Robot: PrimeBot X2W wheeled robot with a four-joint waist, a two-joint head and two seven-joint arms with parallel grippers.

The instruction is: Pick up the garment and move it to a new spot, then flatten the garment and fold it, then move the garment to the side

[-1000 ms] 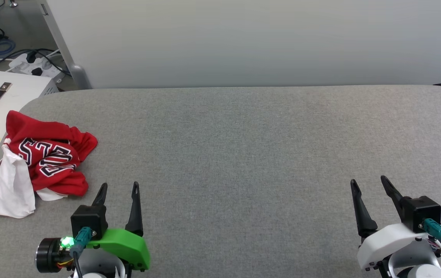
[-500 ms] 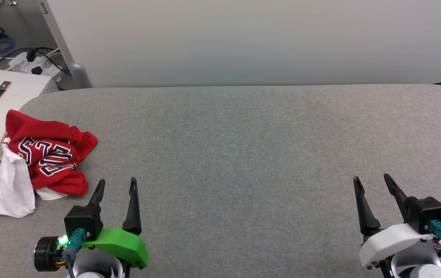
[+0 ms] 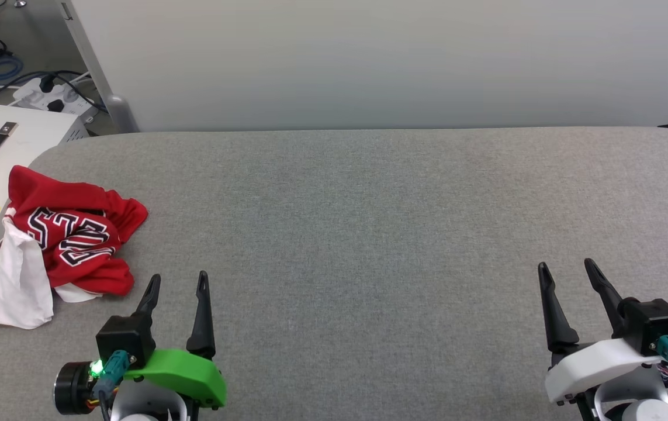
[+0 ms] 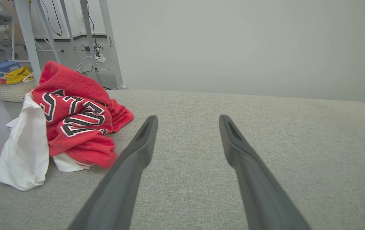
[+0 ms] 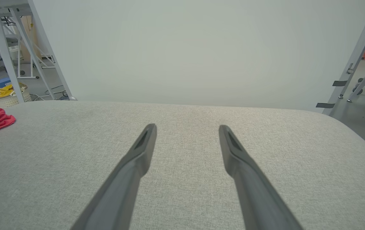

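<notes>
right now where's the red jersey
In the head view the garment lies crumpled at the left edge of the table, just ahead and left of the left gripper.

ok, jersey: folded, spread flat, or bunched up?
Bunched up. The jersey lies in a crumpled heap near the table's left edge, its lettering creased and white fabric spilling out one side.

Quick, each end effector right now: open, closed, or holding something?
The left end effector is open and empty, beside the red jersey without touching it.
The right end effector is open and empty.
</notes>
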